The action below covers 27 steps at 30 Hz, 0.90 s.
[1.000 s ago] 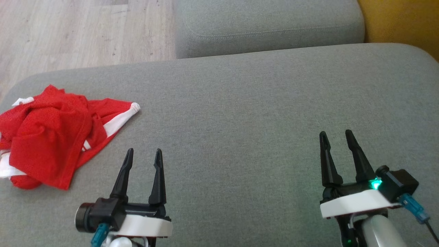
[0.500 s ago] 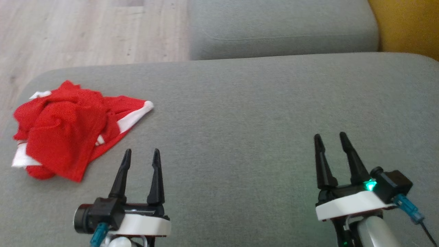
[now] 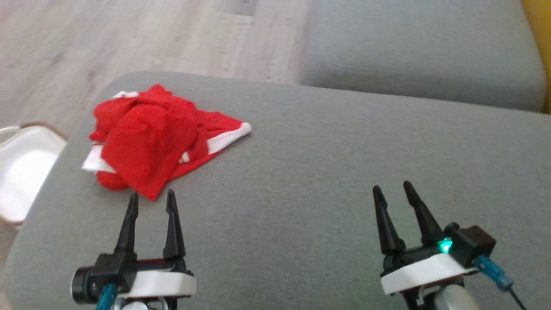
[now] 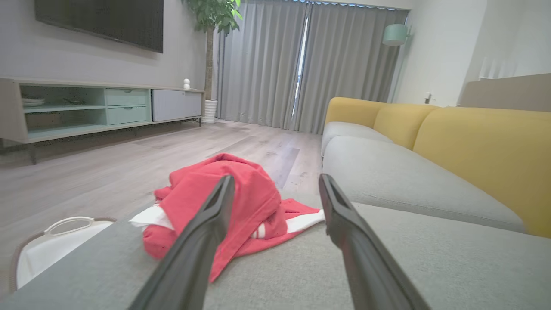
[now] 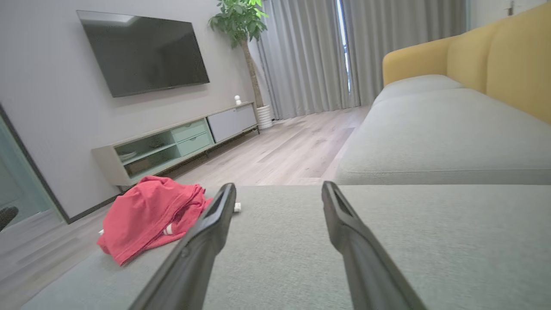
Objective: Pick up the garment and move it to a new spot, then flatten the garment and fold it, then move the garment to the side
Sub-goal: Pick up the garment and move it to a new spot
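Head view: white basket beside cushion; garment on cushion

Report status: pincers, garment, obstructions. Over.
Open, empty: left pincer, right pincer. Red garment crumpled on grey cushion, just ahead of left pincer, untouched. Nothing in between.

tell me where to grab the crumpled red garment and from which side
Probably the raised, bunched hump in the middle of the red garment, pinched from above: folds stack thickest there, while the edges lie flat on the grey cushion. The open left gripper sits just short of its near corner, so it is closer.
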{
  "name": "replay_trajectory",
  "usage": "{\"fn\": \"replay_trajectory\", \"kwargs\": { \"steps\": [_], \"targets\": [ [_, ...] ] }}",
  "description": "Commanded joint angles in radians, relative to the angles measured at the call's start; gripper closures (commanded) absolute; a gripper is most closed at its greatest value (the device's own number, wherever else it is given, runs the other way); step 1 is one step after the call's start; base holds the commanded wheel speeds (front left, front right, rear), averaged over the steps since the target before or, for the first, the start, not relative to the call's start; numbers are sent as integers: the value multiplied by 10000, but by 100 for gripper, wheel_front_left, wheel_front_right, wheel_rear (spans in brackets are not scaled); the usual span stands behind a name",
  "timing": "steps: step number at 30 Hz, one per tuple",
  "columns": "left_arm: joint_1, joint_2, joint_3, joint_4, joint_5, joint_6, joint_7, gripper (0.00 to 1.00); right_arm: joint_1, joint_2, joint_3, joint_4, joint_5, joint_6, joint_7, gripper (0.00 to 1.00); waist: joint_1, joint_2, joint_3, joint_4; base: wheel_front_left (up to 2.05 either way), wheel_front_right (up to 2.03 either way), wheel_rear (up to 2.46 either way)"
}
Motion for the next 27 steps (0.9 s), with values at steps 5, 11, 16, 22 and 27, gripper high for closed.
{"fn": "replay_trajectory", "kwargs": {
  "steps": [5,11,16,22,27],
  "targets": [
    [-134,-10,585,-302,-44,39,-63,0,-120,-66,525,-300,-84,77,-109,0,1,0,-227,990,0,0,0],
    [4,-10,766,-357,93,-54,-63,0,-24,-66,730,-276,-23,77,-109,0,1,0,-247,1529,0,0,0],
    [53,-10,950,-483,152,-51,-63,0,13,-66,998,-311,188,77,-109,0,1,0,-283,1748,0,0,0],
    [109,-10,1072,-677,96,18,-63,0,22,-66,1130,-357,296,77,-109,0,1,0,-263,1838,0,0,0],
    [123,-10,1329,-796,186,156,-63,0,-47,-66,1175,-389,532,77,-109,0,1,0,-144,1675,0,0,0]
  ]
}}
